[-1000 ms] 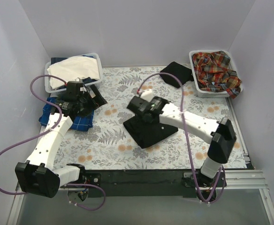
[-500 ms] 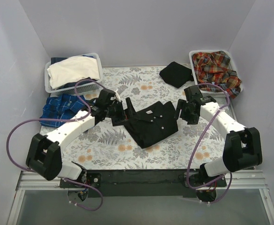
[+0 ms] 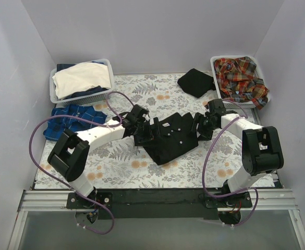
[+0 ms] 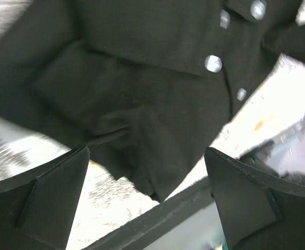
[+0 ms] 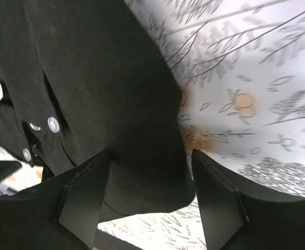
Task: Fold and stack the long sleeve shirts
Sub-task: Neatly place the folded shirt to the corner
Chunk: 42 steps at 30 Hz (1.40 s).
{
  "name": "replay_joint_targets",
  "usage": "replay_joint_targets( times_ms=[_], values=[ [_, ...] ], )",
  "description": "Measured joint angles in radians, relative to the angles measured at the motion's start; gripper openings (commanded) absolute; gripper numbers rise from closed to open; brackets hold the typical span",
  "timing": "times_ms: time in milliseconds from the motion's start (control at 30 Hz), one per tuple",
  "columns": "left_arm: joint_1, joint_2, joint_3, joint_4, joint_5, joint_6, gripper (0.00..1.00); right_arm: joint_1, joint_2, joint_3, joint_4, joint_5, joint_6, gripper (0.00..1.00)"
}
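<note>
Black shirt [image 3: 170,136] lies in the middle of the table [image 3: 116,165]. Both arms just swung in to its left and right edges, jaws wide open, gripping nothing yet, so I reckon the next fold's coming.

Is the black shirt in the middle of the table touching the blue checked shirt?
Apart. The top view shows flowered table between the black shirt and the blue checked shirt.
</note>
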<state>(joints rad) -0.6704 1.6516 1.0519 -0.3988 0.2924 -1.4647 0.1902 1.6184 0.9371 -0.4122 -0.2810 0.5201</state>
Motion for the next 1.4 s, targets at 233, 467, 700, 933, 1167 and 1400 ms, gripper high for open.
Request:
replay_joint_targets(
  times_ms=[233, 467, 700, 933, 1167, 1400],
  values=[
    [0.005, -0.117, -0.072, -0.057, -0.106, -0.058, 0.95, 0.001, 0.007, -0.043, 0.058, -0.079, 0.009, 0.70],
    [0.004, -0.076, -0.153, -0.008, -0.107, -0.124, 0.96, 0.002, 0.014, -0.069, 0.105, -0.145, 0.031, 0.68],
    [0.006, -0.118, -0.265, 0.104, -0.123, -0.231, 0.96, 0.046, 0.005, -0.117, 0.151, -0.193, 0.076, 0.66],
    [0.010, -0.151, -0.370, 0.263, -0.119, -0.332, 0.54, 0.091, -0.029, -0.172, 0.176, -0.218, 0.115, 0.65],
    [0.012, -0.172, -0.438, 0.260, -0.164, -0.404, 0.01, 0.100, -0.060, -0.203, 0.174, -0.219, 0.137, 0.65],
    [0.006, -0.188, -0.387, 0.124, -0.231, -0.377, 0.00, 0.103, -0.077, -0.201, 0.160, -0.209, 0.137, 0.68]
  ],
)
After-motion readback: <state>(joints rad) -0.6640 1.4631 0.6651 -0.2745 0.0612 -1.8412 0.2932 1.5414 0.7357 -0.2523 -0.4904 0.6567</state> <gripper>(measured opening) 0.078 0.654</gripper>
